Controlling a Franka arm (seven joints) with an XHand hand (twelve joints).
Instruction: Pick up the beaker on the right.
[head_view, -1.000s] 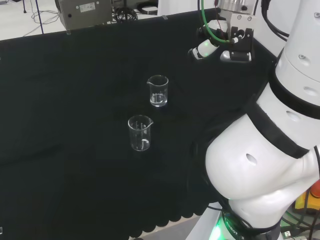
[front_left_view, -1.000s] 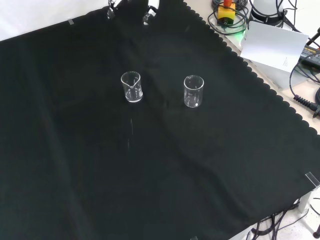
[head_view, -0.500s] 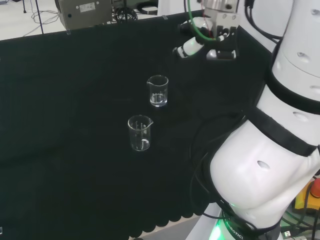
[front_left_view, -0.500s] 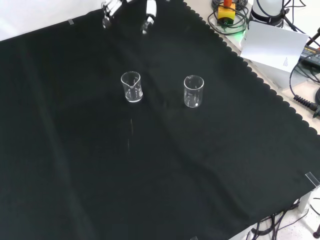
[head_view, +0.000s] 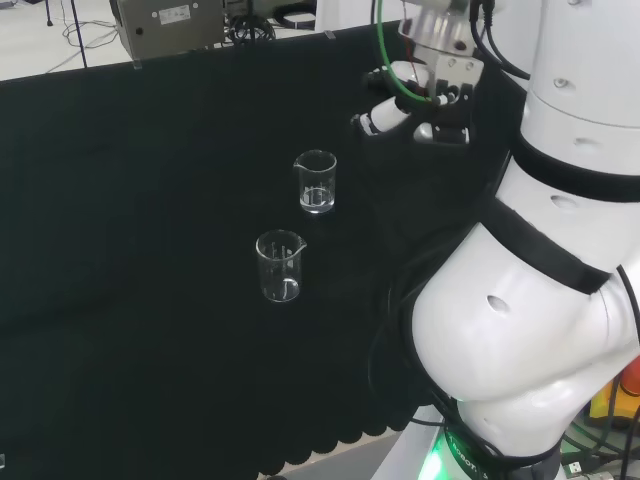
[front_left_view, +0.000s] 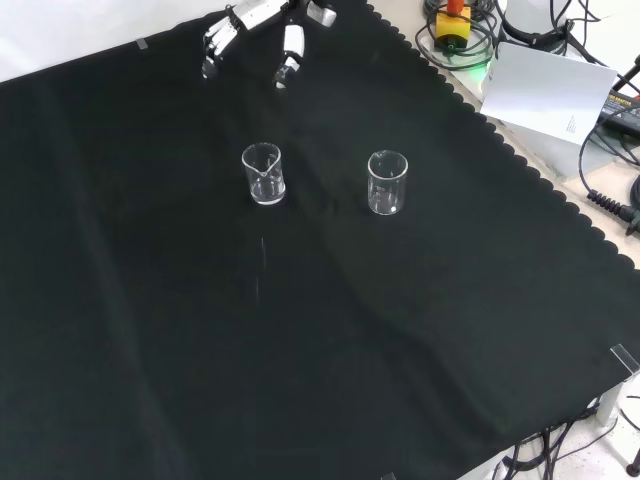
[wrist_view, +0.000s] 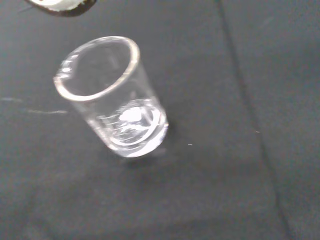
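Two clear beakers stand on the black cloth. In the front view one beaker (front_left_view: 263, 173) is on the left and the other beaker (front_left_view: 387, 183) is on the right. In the head view the first is the farther beaker (head_view: 316, 182) and the second the nearer beaker (head_view: 279, 266). The hand (front_left_view: 255, 18) hovers open at the top of the front view, fingers (front_left_view: 290, 50) spread and pointing down, above and behind the left beaker and touching nothing. In the head view the hand (head_view: 405, 105) is up and to the right of the farther beaker. The wrist view has one beaker (wrist_view: 112, 97) close up.
The arm's white links (head_view: 540, 300) stand at the head view's right. Beyond the cloth's scalloped edge in the front view lie a white sheet (front_left_view: 550, 95), cables and a yellow box with a red button (front_left_view: 452, 20). A grey device (head_view: 170, 25) stands behind the bench.
The hand has come lower and nearer to the beakers, with more of it entering from the top of the front view. Both beakers stand where they were.
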